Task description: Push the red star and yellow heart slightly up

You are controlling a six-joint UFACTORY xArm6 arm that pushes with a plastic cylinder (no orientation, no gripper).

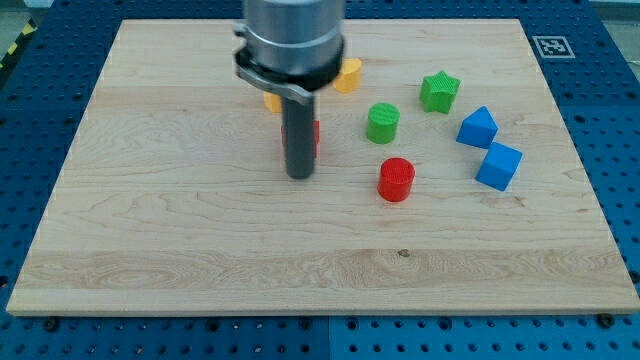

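The rod is standing upright over the middle-left part of the board, and its lower end, my tip point(299, 176), is resting on the wood. There are no jaws on this tool; it is a bare rod carrying nothing. Whether it is being pressed against a block cannot be told.

Just above the tip, toward the board's top edge, a sliver of red point(315, 136) is showing at the rod's right side. This is being taken for the red star, though its shape is being hidden by the rod. Higher again, a yellow piece point(272, 103) is peeking out on the rod's left, under the dark collar; it is being judged another yellow block, but its outline cannot be made out. The yellow heart point(348, 75) is lying to the collar's right, nearer the top edge.

So both target blocks are lying on the top-edge side of the tip, roughly in line, which is the direction the push is asking for.

Toward the right edge, a red cylinder point(396, 179), a green cylinder point(382, 123), a green star point(439, 91) and two blue blocks point(477, 127) point(498, 165) are sitting well clear of that line.
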